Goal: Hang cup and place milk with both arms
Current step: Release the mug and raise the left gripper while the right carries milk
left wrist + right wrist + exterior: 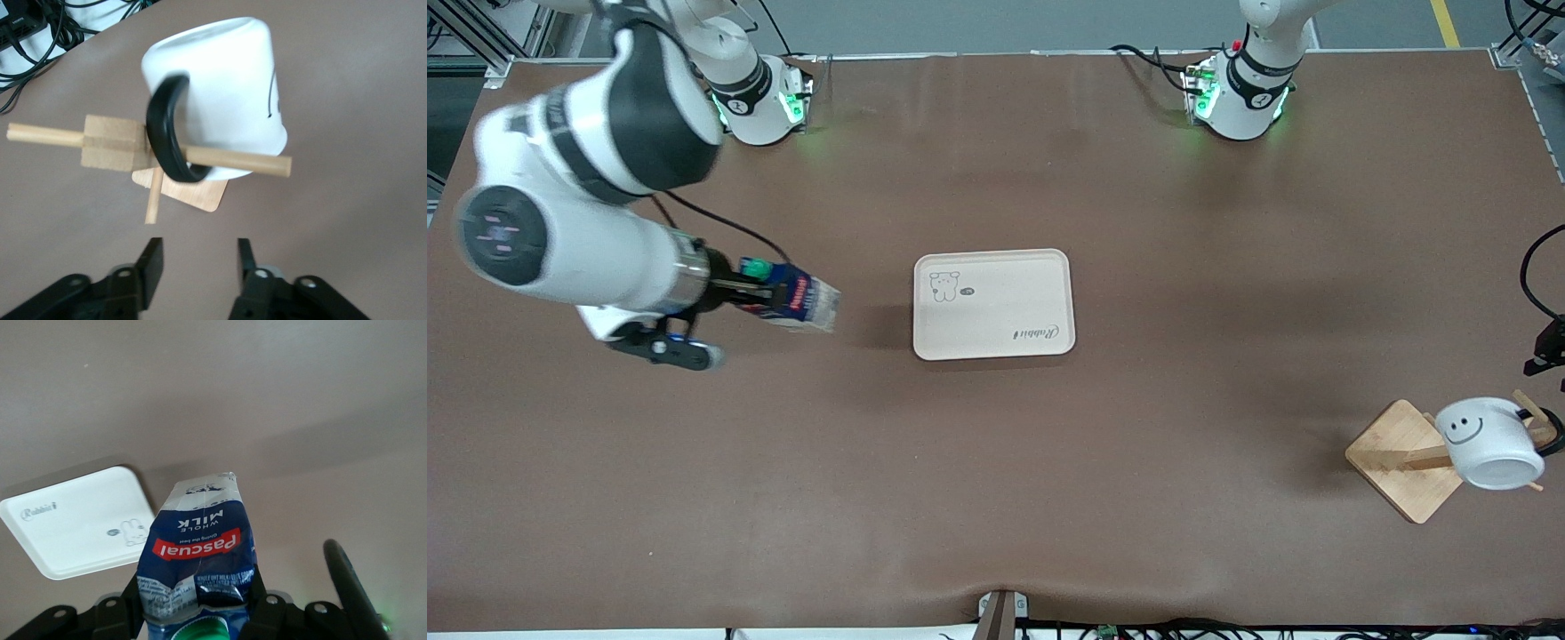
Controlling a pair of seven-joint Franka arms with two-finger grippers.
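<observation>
The white cup (1485,442) with a smiley face hangs by its black handle (170,133) on a peg of the wooden rack (1396,458) near the left arm's end of the table. In the left wrist view the cup (220,93) hangs on the peg (253,160). My left gripper (198,250) is open and empty, apart from the cup. It barely shows at the front view's edge (1549,348). My right gripper (751,293) is shut on the blue milk carton (796,300) and holds it tilted in the air, over the table beside the tray. The right wrist view shows the carton (197,540) between the fingers.
A pale rectangular tray (996,311) with a rabbit drawing lies at the table's middle. It also shows in the right wrist view (73,520). The rack has other bare pegs (40,135). Cables lie off the table's edge (33,40).
</observation>
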